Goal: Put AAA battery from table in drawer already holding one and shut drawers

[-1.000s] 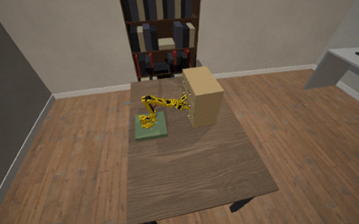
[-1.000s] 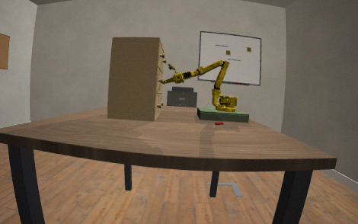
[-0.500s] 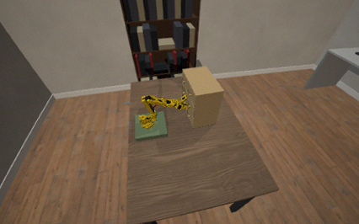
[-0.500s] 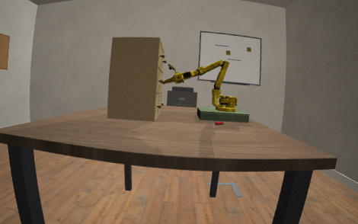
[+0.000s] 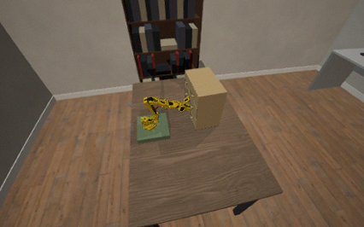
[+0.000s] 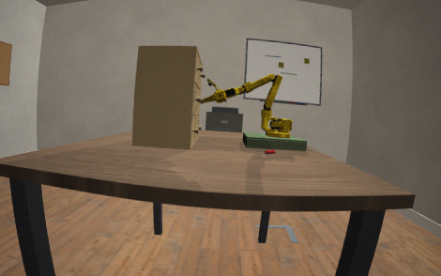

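Battery (image 6: 269,151) on table, well apart from pincer (image 6: 203,99).

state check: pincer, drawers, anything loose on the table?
pincer: open at the cabinet front.
drawer cabinet: upright on the table; no drawer visibly pulled out; contents hidden.
small red item: lying loose on the table in front of the green base; too small to identify.
arm: stretched out toward the cabinet front.
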